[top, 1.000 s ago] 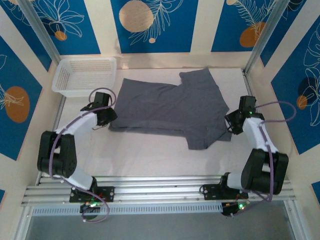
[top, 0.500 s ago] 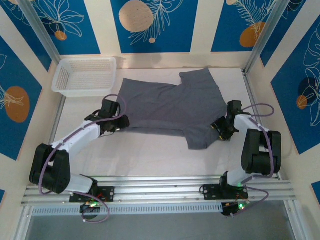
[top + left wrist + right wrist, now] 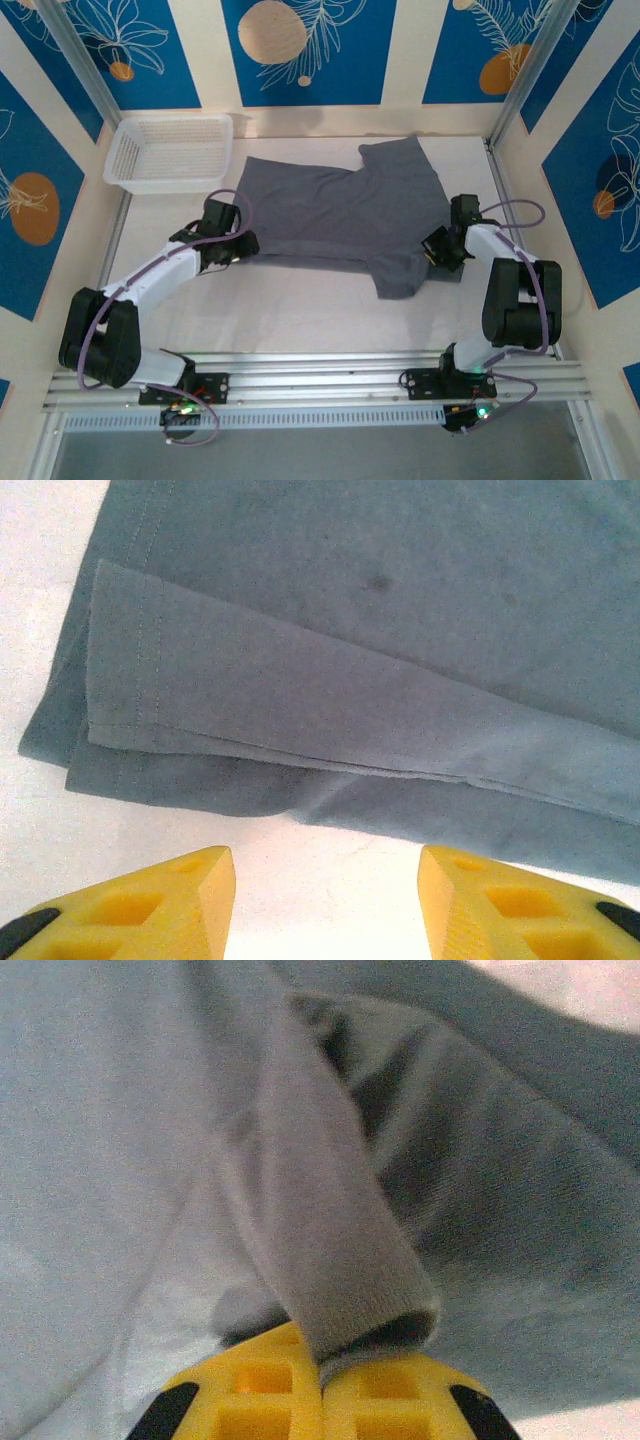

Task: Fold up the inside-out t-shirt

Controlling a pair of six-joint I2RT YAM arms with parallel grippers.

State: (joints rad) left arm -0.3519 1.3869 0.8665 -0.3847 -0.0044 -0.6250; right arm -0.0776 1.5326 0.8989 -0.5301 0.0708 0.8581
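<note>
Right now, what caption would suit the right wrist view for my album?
The right arm's yellow fingers pinch a raised fold of the dark grey t-shirt.

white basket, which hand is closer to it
Left. The left hand is open a little in front of the basket; the right hand is far across, shut on the t-shirt.

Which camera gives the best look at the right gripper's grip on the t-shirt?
The right wrist view: the right gripper is shut on a pinched fold of the t-shirt. The top view shows it small, at the shirt's right edge.
</note>
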